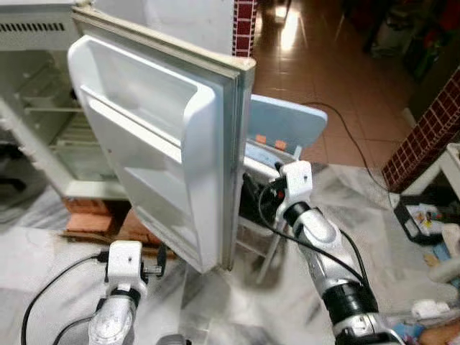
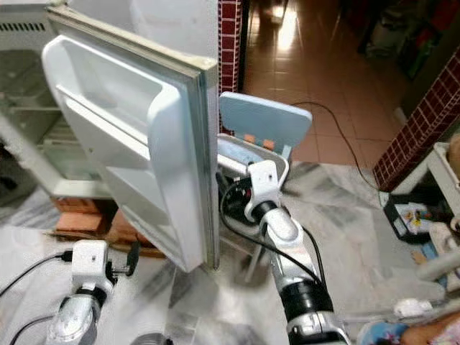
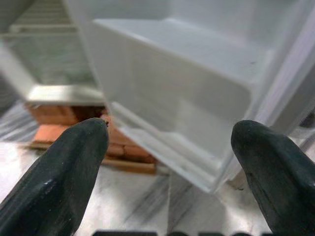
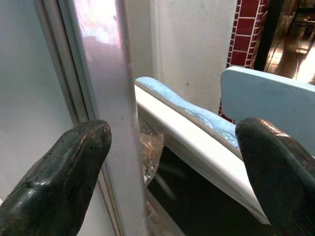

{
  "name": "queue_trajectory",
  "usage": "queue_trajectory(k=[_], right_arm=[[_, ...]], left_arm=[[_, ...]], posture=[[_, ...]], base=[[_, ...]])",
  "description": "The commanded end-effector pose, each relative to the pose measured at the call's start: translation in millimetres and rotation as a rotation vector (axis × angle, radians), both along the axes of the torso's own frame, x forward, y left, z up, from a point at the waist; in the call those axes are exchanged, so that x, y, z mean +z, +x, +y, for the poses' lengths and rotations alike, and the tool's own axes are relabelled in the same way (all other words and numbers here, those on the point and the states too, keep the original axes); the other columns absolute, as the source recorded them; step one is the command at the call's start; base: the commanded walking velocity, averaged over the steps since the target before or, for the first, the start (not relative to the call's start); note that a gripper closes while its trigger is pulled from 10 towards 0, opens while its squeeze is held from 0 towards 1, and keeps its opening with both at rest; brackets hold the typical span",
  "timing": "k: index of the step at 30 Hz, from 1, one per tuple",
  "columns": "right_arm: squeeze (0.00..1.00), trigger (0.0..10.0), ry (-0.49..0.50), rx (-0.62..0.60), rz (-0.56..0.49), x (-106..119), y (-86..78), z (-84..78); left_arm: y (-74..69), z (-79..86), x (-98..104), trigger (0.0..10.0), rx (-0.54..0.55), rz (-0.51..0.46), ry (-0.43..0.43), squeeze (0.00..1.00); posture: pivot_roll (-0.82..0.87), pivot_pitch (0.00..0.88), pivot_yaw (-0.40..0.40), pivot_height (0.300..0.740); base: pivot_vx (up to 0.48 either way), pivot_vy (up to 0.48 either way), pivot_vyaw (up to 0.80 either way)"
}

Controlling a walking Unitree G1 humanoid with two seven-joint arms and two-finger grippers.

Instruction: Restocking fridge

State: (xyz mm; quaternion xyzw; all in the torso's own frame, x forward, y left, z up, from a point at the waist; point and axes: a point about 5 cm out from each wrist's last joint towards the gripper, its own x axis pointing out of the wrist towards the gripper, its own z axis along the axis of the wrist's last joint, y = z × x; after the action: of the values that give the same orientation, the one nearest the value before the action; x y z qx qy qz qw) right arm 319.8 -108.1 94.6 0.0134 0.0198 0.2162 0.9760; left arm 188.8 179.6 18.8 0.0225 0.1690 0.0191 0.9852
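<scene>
Restocking is judged to be at an early stage: the white plastic-lined fridge door (image 1: 165, 144) is being held swung wide open, yet its moulded door shelves are seen bare and nothing is being carried by either arm. The right gripper (image 4: 172, 172) is being held spread wide, the door's free edge lying by its left finger without being visibly pinched; whether a pad is touching the edge cannot be told from the close wrist view. Just beyond this gripper, the pale blue plastic chair (image 1: 287, 126) is standing, with something dark tucked under its seat that is too blurred to be named. The left gripper (image 3: 170, 167) is being held low and equally wide apart, empty, pointed at the lowest white door shelf (image 3: 172, 113), which is lying a little ahead of its fingertips. Further ahead of it, the open white fridge cabinet (image 1: 43, 108) is resting on red bricks (image 3: 64, 135), its wire racks appearing unfilled. Fetching the goods and placing them is judged to be left entirely undone.
</scene>
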Motion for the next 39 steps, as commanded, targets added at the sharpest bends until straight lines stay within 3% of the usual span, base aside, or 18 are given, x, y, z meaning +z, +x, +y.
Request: queue_trajectory(k=[1,8,14,15,17,18,20,21,22,24,28,31,36,39], right_arm=[[0.00,10.0,0.000,0.007,-0.027,7.9,7.2,1.2],[0.00,10.0,-0.003,-0.019,-0.063,29.1,31.8,11.3],[0.00,10.0,0.094,0.008,-0.055,42.8,41.7,26.0],[0.00,10.0,0.140,0.053,-0.046,47.3,41.4,33.9],[0.00,10.0,0.368,0.336,-0.009,66.6,27.4,66.0],[0.00,10.0,0.368,0.336,-0.009,66.6,27.4,66.0],[0.00,10.0,0.515,0.553,-0.009,83.4,5.9,79.4],[0.00,10.0,0.515,0.553,-0.009,83.4,5.9,79.4],[0.00,10.0,0.600,0.699,-0.019,96.4,-11.9,83.7],[0.00,10.0,0.637,0.782,-0.020,102.5,-22.8,84.7],[0.00,10.0,0.483,0.942,-0.009,86.8,-44.9,82.3],[0.00,10.0,0.422,0.989,0.092,65.6,-55.2,70.1],[0.00,10.0,0.282,0.954,0.162,41.1,-54.9,56.1],[0.00,10.0,0.109,0.781,0.159,18.5,-41.5,47.3]], left_arm=[[-5.3,7.5,1.2,10.0,0.054,0.003,0.027,0.00],[-31.6,16.1,-1.8,10.0,0.129,0.020,0.079,0.00],[-40.8,15.2,-6.4,10.0,0.126,0.046,0.091,0.00],[-40.6,15.1,-6.5,10.0,0.127,0.046,0.091,0.00],[-41.0,16.3,-8.3,10.0,0.146,0.055,0.071,0.00],[-41.0,16.3,-8.3,10.0,0.146,0.055,0.071,0.00],[-41.6,17.8,-9.2,10.0,0.156,0.059,0.065,0.00],[-41.6,17.8,-9.2,10.0,0.156,0.059,0.065,0.00],[-41.7,18.0,-8.9,10.0,0.155,0.057,0.068,0.00],[-41.8,18.2,-8.8,10.0,0.155,0.056,0.069,0.00],[-41.3,19.3,-8.7,10.0,0.159,0.057,0.068,0.00],[-40.0,20.1,-8.2,10.0,0.160,0.056,0.072,0.00],[-39.7,22.4,-7.7,10.0,0.166,0.055,0.080,0.00],[-36.3,25.4,-4.1,10.0,0.152,0.034,0.108,0.00]], posture=[[0.02,0.040,0.002,0.735],[0.05,0.044,-0.007,0.735],[0.07,0.043,-0.014,0.735],[0.07,0.043,-0.015,0.735],[0.07,0.042,-0.015,0.735],[0.07,0.042,-0.015,0.735],[0.07,0.044,-0.015,0.735],[0.07,0.044,-0.015,0.735],[0.07,0.045,-0.015,0.735],[0.07,0.047,-0.016,0.735],[0.07,0.050,-0.015,0.735],[0.08,0.057,-0.015,0.735],[0.08,0.062,-0.014,0.735],[0.09,0.064,-0.022,0.735]], base=[[0.000,0.000,0.00],[0.000,0.000,0.00],[0.000,0.000,0.00],[0.000,0.000,0.00],[0.000,0.000,0.00],[0.000,0.000,0.00],[0.000,0.000,0.00],[0.000,0.000,0.00],[0.000,0.000,0.00],[0.000,0.000,0.00],[0.000,0.000,0.00],[0.000,0.000,0.00],[0.000,0.000,0.00],[0.000,0.000,0.00]])
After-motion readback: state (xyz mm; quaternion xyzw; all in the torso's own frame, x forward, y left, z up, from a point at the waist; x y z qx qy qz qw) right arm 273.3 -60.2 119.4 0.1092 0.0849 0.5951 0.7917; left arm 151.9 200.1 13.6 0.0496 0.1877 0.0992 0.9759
